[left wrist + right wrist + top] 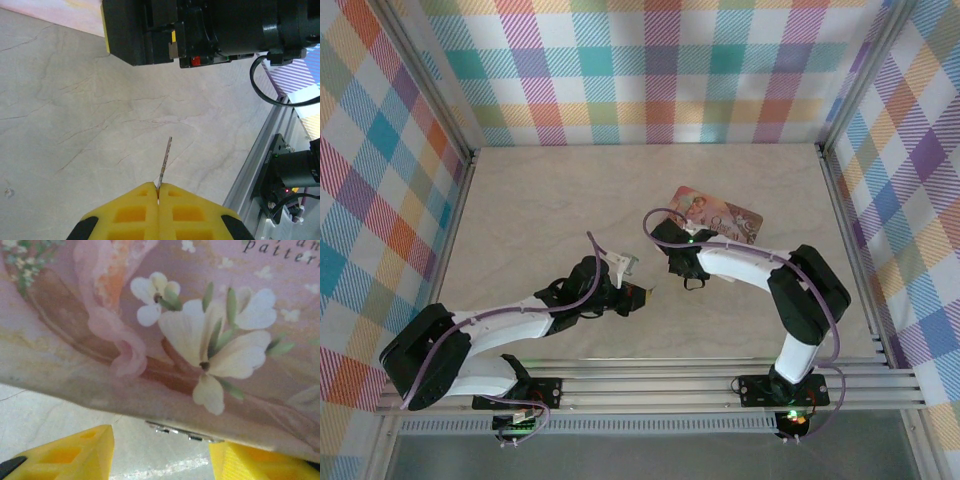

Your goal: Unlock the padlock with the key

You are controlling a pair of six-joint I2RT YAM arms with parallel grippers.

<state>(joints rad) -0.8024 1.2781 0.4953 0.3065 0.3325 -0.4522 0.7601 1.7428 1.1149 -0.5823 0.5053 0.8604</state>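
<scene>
— What does your left wrist view add to the overhead one?
— Lower centre, your left gripper (158, 189) is clamped on one key (165, 159), its blade rising over the table (75, 125).
— And the right wrist view?
— Your right gripper (160, 444) has its jaws apart, holding nothing, below one pink box (150, 315). A silvery metal piece (180, 430) at the box's lower edge is too blurred to identify.

Top view looking down, left wrist low over table (75, 100), right wrist close against box (225, 290)

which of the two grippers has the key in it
The left gripper: it is clamped shut on the thin key, which pokes out from its tips. The right gripper stands open, empty, at the edge of the pink box.
</scene>
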